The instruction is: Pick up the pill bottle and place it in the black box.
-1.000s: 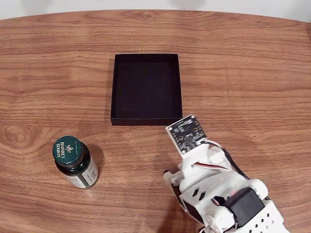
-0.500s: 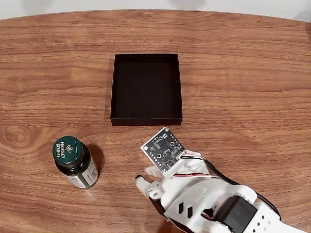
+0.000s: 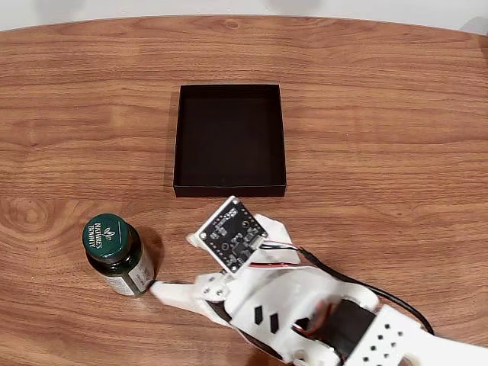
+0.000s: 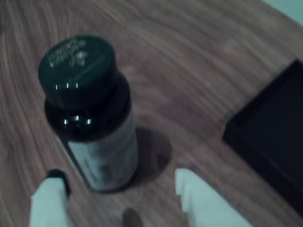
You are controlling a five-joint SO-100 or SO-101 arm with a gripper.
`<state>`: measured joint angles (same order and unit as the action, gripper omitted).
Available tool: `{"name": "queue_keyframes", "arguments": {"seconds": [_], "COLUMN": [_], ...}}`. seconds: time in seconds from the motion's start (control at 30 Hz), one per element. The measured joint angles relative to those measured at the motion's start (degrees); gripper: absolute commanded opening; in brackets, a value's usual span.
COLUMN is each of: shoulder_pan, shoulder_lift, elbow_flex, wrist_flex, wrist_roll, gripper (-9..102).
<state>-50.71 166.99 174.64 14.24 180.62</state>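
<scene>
The pill bottle (image 3: 116, 255) stands upright on the wooden table at the lower left of the fixed view, dark green with a printed cap and a white label. The black box (image 3: 229, 137) lies empty in the upper middle. My gripper (image 3: 174, 264) is open just right of the bottle, one white fingertip (image 3: 158, 288) close to its base. In the wrist view the pill bottle (image 4: 92, 113) stands ahead of my gripper (image 4: 118, 194), nearer the left finger (image 4: 47, 201) than the right finger (image 4: 201, 201). A corner of the black box (image 4: 274, 137) shows at the right.
A small black circuit board (image 3: 229, 235) rides on top of my white arm (image 3: 305, 320), which comes in from the lower right corner. The wooden table (image 3: 381, 114) runs bare to the right and behind the box, with its far edge along the top.
My arm has swung left across the table's front, from below the box's right corner to right beside the bottle. Bottle and box have not moved.
</scene>
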Motion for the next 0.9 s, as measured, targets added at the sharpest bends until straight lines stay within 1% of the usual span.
{"name": "queue_keyframes", "arguments": {"seconds": [0.07,0.13,0.37,0.63,0.9], "shoulder_pan": [0.1,0.7,1.2,1.2,1.2], "shoulder_lift": [-2.9,-4.6,-8.9,-13.8,-23.4], "elbow_flex": [0.0,0.0,0.0,0.0,0.0], "wrist_flex": [-4.4,-6.3,-10.8,-14.6,-26.0], "wrist_roll": [0.3,0.3,-1.9,-2.1,-2.1], "gripper": [33,34,34,35,35]}}
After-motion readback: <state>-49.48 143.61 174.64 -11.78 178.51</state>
